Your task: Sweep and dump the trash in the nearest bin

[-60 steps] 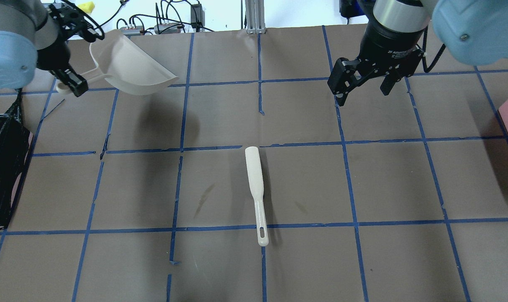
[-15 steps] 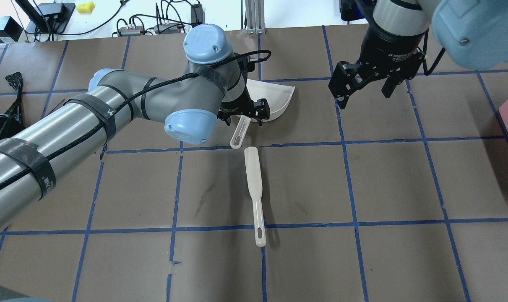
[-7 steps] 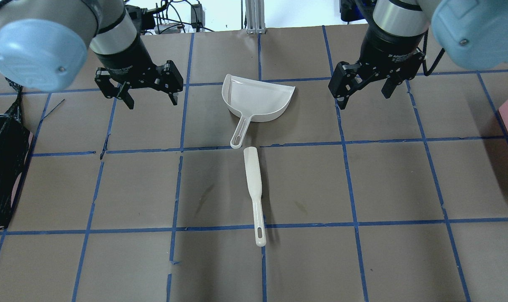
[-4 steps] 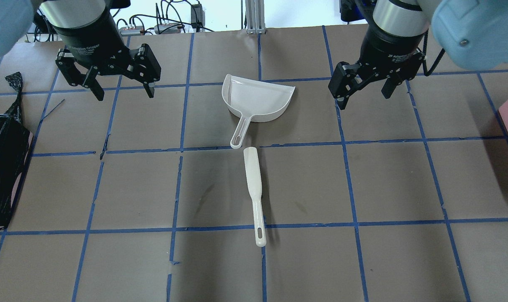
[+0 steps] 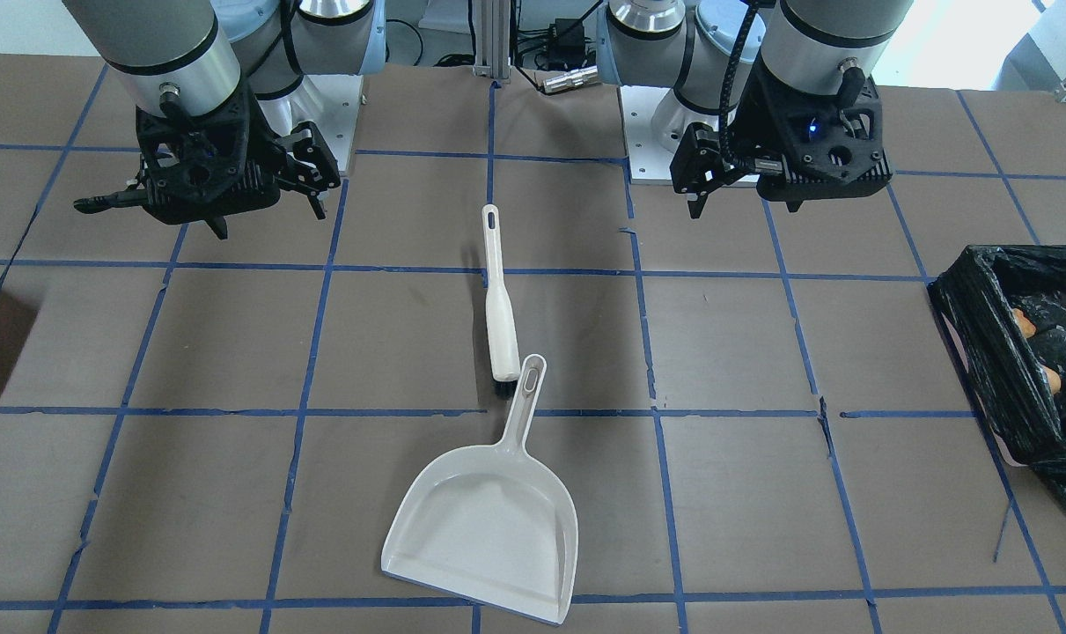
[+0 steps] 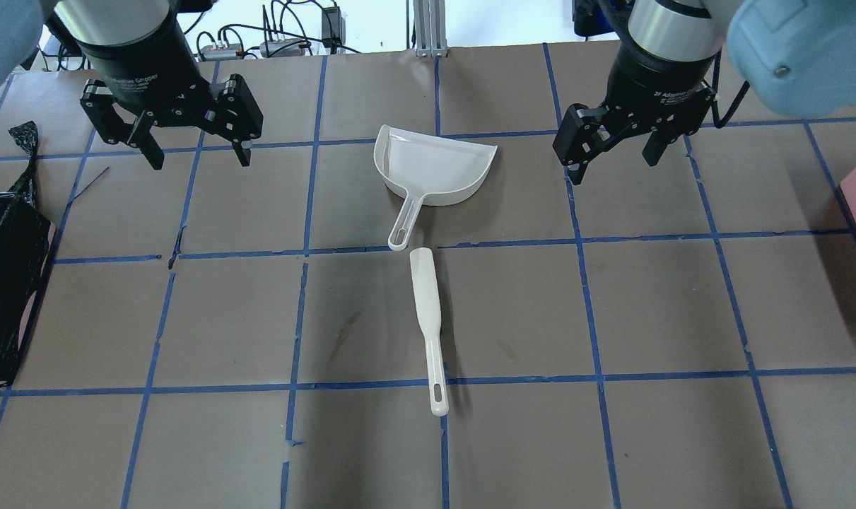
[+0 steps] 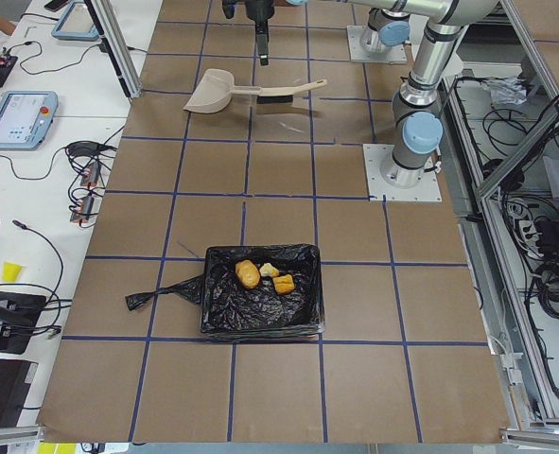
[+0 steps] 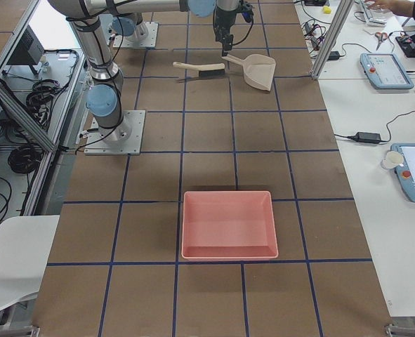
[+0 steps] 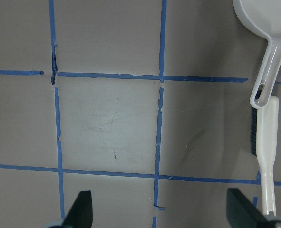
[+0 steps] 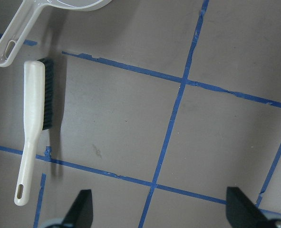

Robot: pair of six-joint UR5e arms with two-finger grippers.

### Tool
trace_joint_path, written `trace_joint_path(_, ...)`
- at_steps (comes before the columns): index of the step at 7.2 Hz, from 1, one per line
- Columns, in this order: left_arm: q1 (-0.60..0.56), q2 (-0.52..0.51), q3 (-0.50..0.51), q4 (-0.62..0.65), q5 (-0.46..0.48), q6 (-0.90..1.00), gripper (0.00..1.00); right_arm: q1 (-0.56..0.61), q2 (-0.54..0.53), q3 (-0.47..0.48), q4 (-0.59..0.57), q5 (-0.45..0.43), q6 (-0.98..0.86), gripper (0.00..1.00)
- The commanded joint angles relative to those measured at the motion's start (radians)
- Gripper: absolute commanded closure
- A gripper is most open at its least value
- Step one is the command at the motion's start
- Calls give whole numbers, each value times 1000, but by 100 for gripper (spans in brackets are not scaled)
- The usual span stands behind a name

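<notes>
1. The bin (image 7: 260,326), well apart from the dustpan (image 6: 435,166) on the robot's left, holds the trash (image 7: 249,275): potato-like oval (image 7: 247,272), bread chunk (image 7: 284,284), apple-core bit (image 7: 269,270).
2. The left gripper (image 6: 200,160) and right gripper (image 6: 611,167) flank the dustpan, both spread wide, holding nothing.
3. The left gripper has edged farther from the dustpan since a moment ago.

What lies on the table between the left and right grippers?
In the overhead view, only the white dustpan lies between the left gripper and the right gripper.
</notes>
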Motion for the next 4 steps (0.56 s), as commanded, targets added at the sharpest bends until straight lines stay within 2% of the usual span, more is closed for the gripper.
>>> trace_joint_path(1, 0, 0, 0, 3, -2, 0, 0, 0, 0, 0, 0, 4, 0, 0)
trace_joint_path(4, 0, 0, 1, 4, -2, -1, 0, 0, 0, 0, 0, 7, 2, 0)
